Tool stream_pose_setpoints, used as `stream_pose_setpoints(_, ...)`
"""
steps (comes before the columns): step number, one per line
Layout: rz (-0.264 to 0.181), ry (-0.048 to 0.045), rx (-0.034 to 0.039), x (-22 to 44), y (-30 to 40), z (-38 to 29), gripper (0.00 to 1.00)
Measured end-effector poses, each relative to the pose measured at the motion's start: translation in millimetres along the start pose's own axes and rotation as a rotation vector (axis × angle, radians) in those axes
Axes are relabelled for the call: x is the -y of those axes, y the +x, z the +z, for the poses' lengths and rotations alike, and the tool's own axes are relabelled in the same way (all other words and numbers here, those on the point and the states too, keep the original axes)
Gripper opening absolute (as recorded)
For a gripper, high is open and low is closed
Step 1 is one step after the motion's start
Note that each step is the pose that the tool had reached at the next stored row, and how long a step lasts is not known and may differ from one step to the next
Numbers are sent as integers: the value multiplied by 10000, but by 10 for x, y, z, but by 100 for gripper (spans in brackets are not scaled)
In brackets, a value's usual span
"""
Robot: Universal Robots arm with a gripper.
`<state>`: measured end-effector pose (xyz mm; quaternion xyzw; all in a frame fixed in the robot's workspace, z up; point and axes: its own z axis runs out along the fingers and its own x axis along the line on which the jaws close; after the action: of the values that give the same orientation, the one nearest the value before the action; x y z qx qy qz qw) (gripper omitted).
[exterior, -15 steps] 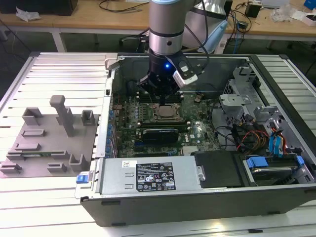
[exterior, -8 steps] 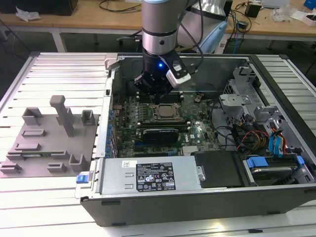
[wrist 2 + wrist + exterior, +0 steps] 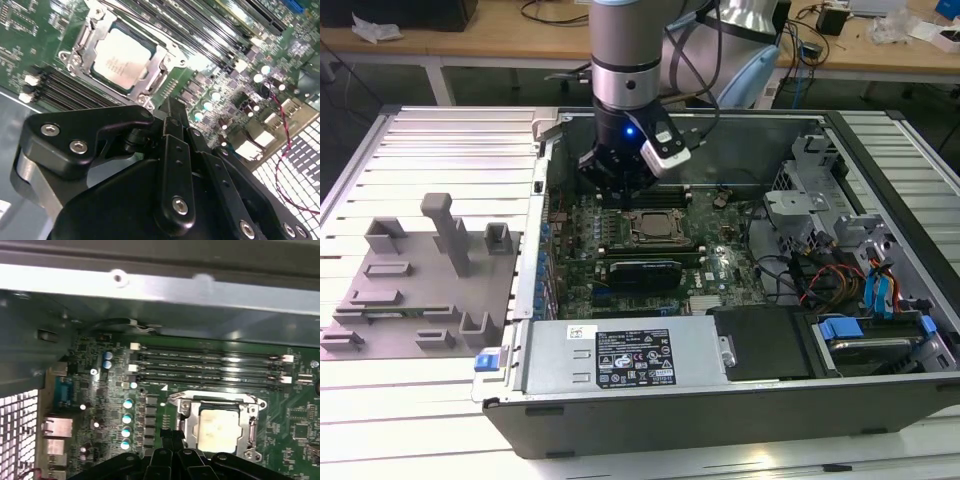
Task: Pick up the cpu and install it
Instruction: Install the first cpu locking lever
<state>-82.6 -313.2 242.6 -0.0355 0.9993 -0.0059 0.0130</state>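
Chip [image 3: 122,57] sat in its socket [image 3: 162,59]; your gripper [image 3: 171,107] was pinched narrow, empty. It looked light, stiff, fragile; edges suited gripping.

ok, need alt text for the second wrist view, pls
The silver-topped cpu lies inside the metal socket frame on the green motherboard, with nothing gripping it. The black gripper looms in the foreground, its tip near the socket's corner and off the cpu.

Arm [image 3: 626,50] upright, gripper [image 3: 618,195] low, pointed straight down.
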Motion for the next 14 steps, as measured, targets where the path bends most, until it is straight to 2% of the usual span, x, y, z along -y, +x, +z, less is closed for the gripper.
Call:
stream_pose_setpoints(3, 1, -1, 1, -5, 44, 0, 11)
stream_pose_setpoints(5, -2, 1, -1, -5, 46, -4, 11)
stream_pose_setpoints(10, 1, 0, 0, -4, 45, -128, 11)
stream_pose_setpoints(13, 0, 5, 0, -2, 41, -263, 11)
stream_pose_setpoints(14, 0, 6, -1, -2, 41, -278, 11)
